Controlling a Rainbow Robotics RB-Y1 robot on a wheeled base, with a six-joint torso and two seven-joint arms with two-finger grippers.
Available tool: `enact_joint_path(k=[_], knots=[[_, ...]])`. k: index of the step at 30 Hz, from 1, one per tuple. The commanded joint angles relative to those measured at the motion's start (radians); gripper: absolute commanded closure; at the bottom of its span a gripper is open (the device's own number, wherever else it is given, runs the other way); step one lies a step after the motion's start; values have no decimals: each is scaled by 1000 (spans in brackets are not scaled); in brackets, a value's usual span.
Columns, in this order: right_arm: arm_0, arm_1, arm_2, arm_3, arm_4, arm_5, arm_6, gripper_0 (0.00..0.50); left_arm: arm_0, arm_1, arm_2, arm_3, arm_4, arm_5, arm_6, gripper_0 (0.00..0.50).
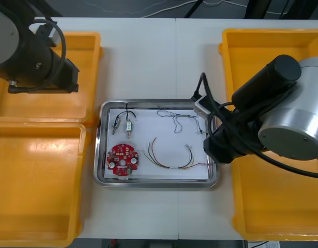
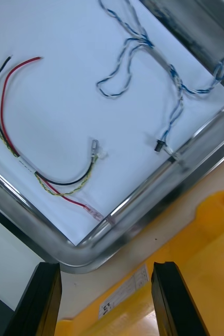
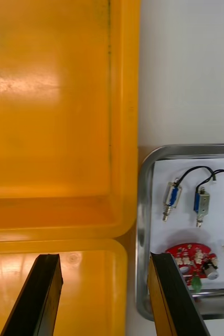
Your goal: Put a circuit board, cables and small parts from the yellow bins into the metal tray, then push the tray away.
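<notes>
**Shiny rectangular metal tray, white inside** [image 1: 157,184]: at mid-surface, between the yellow plastic bins [image 1: 34,186].

**Tray contents:**
- Round red circuit board [image 1: 123,160] in the near-left corner.
- Two small metal parts [image 1: 129,126] at far left, each with its own thin black cable [image 3: 194,168].
- Twisted blue and white cable [image 1: 177,119] at far right.
- Red and yellow cable [image 1: 171,160], bundled with a black strand, at near right.

**Right tool** [image 2: 106,268]: fingers spread wide with nothing between them. It is held over the strip of surface and yellow bin edge just outside the tray's near-right corner. The red and yellow cable lies inside the rim just beyond the fingertips, untouched.

**Left tool** [image 3: 102,257]: fingers wide and empty, above the seam between the two left bins. The circuit board and small metal parts lie off to one side of it, apart.
</notes>
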State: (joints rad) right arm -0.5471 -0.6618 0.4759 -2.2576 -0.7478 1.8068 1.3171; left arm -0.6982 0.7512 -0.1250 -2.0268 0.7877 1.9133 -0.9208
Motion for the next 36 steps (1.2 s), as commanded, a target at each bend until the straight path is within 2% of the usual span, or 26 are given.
enact_joint_path(k=[1,6,11,16,24,30,36], knots=[[-93,5,135,-31,31,-26,57,0,78,60,142,-29,35,7,-225,18],[-143,25,250,-28,64,-49,83,0,137,92,206,-29,39,7,-323,18],[-214,71,366,16,79,-55,140,0,192,115,254,-30,41,7,-391,19],[-263,129,446,85,104,-53,221,0,235,125,292,-30,39,7,-400,19],[-330,223,589,188,185,-53,343,0,289,134,338,-39,31,7,-409,19],[-341,252,661,214,232,-60,378,0,301,134,340,-62,2,7,-411,18],[-324,261,695,214,245,-64,384,0,315,134,340,-66,4,7,-406,19]])
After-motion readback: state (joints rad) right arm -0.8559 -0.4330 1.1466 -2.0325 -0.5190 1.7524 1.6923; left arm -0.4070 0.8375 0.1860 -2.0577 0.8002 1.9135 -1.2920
